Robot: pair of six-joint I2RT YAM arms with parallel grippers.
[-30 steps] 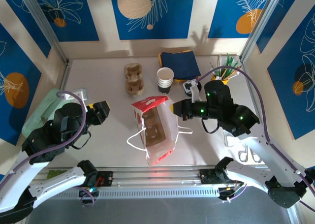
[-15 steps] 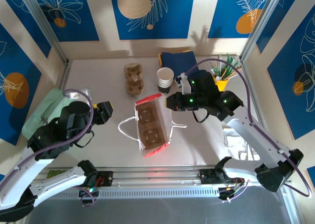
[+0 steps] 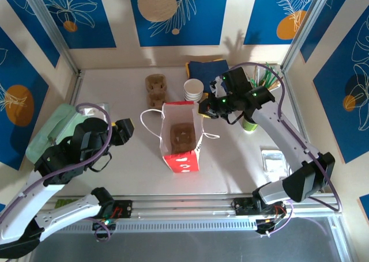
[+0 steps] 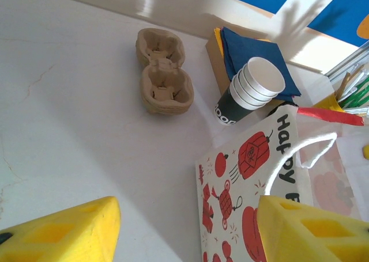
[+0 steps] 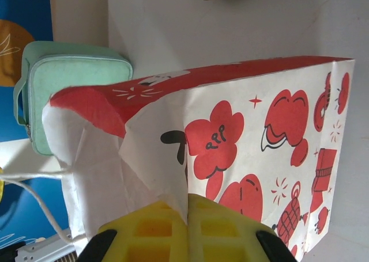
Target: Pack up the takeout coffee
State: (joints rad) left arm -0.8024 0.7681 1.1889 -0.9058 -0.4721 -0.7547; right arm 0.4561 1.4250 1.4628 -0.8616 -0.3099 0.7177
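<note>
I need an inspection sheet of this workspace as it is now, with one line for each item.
Surface: white table, no spills seen.
Job's things: takeout coffee, its lime-green side showing under the right arm, outside the paper bag; the bag stands upright with a cardboard cup carrier inside.
Clutter: stack of paper cups, empty cup carrier, navy napkins, mint-green pouch.
Grippers: left gripper open, holding nothing; right gripper fingers shut on the bag's top edge.
Cables: a purple cable loops over each arm, apart from the bag.
Surroundings: blue leaf-patterned panels, metal frame posts.
</note>
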